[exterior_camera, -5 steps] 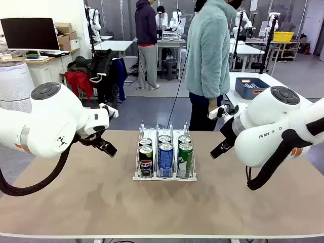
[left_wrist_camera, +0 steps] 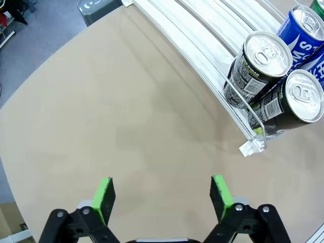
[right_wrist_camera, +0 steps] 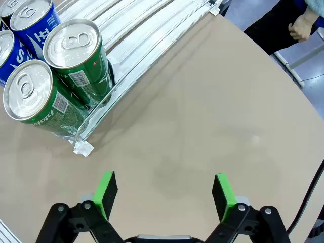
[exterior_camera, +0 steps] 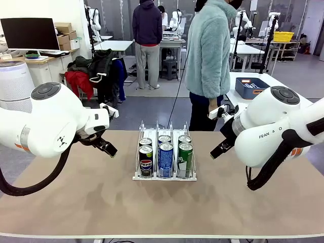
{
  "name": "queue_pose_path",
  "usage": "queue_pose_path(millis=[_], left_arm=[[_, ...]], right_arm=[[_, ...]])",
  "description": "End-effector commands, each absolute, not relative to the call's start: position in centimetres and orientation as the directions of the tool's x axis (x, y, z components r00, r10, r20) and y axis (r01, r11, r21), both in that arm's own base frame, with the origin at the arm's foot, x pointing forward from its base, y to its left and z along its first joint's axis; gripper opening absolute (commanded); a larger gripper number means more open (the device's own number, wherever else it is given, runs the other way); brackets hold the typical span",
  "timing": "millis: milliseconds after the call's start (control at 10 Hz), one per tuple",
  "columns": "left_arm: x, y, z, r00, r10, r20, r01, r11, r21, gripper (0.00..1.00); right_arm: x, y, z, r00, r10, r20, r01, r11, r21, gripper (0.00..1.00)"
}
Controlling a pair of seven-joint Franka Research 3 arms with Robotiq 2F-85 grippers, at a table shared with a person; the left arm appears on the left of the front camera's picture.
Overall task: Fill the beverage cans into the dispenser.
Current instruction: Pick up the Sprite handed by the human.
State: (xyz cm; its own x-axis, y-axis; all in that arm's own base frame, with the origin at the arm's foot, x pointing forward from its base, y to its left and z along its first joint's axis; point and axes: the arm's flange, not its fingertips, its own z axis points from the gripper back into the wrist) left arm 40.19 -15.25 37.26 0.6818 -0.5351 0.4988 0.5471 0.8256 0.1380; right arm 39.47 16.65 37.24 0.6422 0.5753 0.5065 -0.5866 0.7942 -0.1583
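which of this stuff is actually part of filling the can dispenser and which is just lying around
Part of the job:
- dispenser
- black Pepsi cans, blue cans and green cans, two in each lane

Just lying about:
- dark blue bin on the far table
- monitor
- jackets over a chair
- yellow crate

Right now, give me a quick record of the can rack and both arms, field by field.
dispenser: three lanes, mid-table, two cans each
left lane: two dark cans, front one marked Pepsi
middle lane: two blue-and-white cans
right lane: two green cans
left jaws: open, empty, above the table
right jaws: open, empty, above the table
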Motion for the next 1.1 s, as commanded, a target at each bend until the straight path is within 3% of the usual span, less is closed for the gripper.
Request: queue_pose_path(millis=[0,800,1000], left_arm=[[40.2,-15.2,37.3,0.683,-0.533,0.499,0.545,0.827,0.137,1.00],[40.2,-15.3,37.3,0.682,-0.535,0.499,0.547,0.825,0.138,1.00],[40.7,-16.0,39.8,0.633,-0.610,0.476,0.643,0.757,0.114,1.00]], right_arm=[[39.5,16.6,37.2,0.642,0.575,0.507,-0.586,0.794,-0.158,1.00],[39.5,16.7,37.2,0.642,0.575,0.506,-0.587,0.794,-0.158,1.00],[39.2,16.8,40.1,0.631,0.599,0.493,-0.665,0.745,-0.054,1.00]])
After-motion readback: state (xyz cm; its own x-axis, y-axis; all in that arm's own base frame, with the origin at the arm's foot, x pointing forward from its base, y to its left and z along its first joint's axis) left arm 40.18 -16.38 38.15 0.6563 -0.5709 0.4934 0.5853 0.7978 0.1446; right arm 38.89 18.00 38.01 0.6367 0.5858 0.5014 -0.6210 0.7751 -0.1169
